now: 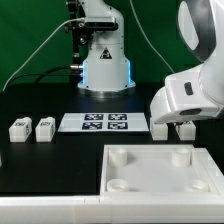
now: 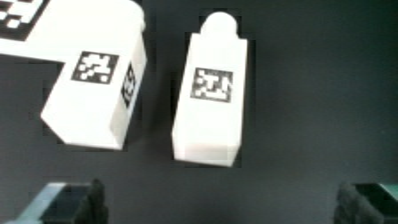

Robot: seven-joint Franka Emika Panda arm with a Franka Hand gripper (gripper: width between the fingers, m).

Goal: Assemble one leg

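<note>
White and small, the leg [image 2: 214, 95] is lying flat on the black table [image 2: 302, 120], with its tag facing up and a rounded peg at one end. A second leg [image 2: 98, 88] is lying just beside it, roughly parallel, with a narrow dark gap between them. This second leg is sitting nearer the marker board [image 2: 15, 20], whose corner is showing close by. The gripper [image 2: 222, 200] is hanging over the pair with its jaws spread wide, holding nothing, and its dark fingers [image 2: 68, 200] are touching neither block. In the exterior view the arm's white wrist [image 1: 190, 90] is covering the gripper. There the pair is sitting just off the marker board's end on the exterior view's right, beyond the far edge of the big white panel [image 1: 155, 165]. A third leg [image 1: 18, 128] and a fourth leg [image 1: 45, 127] are resting side by side at the exterior view's left.
</note>
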